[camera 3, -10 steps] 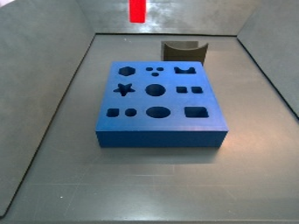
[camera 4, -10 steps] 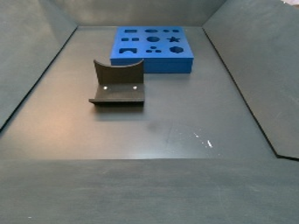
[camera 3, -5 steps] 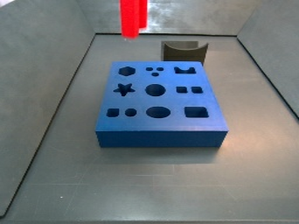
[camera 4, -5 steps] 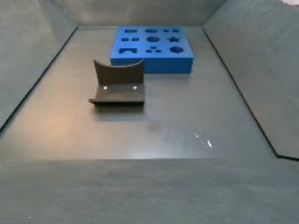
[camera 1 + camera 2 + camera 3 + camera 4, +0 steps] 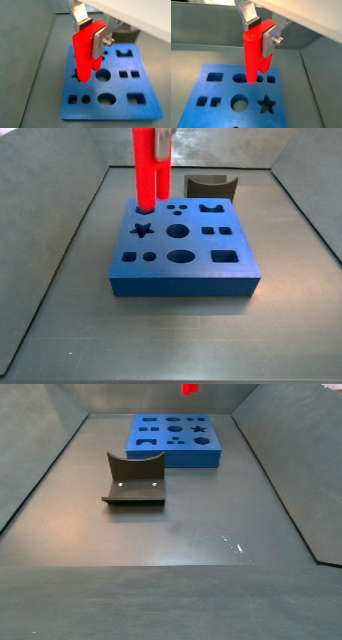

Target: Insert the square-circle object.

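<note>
My gripper [image 5: 92,31] is shut on a long red piece [image 5: 85,55], the square-circle object, and holds it upright. It shows the same way in the other wrist view, gripper [image 5: 261,31] and red piece [image 5: 254,52]. In a side view the red piece [image 5: 147,168] hangs over the back left part of the blue block [image 5: 183,248], its lower end near the block's top. In the other side view only the red tip [image 5: 191,389] shows at the frame's upper edge, above the block [image 5: 177,439]. The block has several shaped holes.
The fixture [image 5: 134,481] stands on the grey floor in front of the block in a side view, and behind the block in the other side view [image 5: 210,185]. Grey walls enclose the floor.
The red piece has come down and forward from the top edge of the side view to just over the block's back left part.
</note>
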### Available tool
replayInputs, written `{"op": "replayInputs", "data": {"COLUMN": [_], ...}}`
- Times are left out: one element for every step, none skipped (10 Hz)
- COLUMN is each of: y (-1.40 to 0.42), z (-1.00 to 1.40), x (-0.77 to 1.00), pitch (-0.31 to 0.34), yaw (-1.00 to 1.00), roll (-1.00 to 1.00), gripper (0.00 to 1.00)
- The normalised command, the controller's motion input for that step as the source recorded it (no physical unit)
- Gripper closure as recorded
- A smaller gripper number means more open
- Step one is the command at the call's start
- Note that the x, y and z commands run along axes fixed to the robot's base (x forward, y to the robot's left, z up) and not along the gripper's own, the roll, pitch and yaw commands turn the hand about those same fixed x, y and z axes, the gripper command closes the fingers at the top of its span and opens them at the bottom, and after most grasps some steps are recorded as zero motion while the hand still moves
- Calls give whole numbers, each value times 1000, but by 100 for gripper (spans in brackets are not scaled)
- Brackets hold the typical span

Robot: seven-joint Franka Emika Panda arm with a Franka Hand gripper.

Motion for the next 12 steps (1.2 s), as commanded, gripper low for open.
{"op": "replayInputs", "data": {"y": [0,0,0,0,0,0,-83,-211,-240,-249,-246,-146], "z": [-526,-451,-229,-134,-126,-160,-186,-197,-286,-263,-280,-323], "x": [0,0,0,0,0,0,-100,-374,-491,-517,-531,-377], "pitch": [0,0,0,-19,-23,-31,-51,-73,-101,-93,-100,-113], "yaw": [-1000,-1000,-1000,-1000,-1000,-1000,-900,-640,-543,-514,-503,-671], "roll": [0,0,0,0,0,0,-9,-11,-40,-30,-41,-57], "gripper": [100,100,100,100,100,100,100,100,100,100,100,100]}}
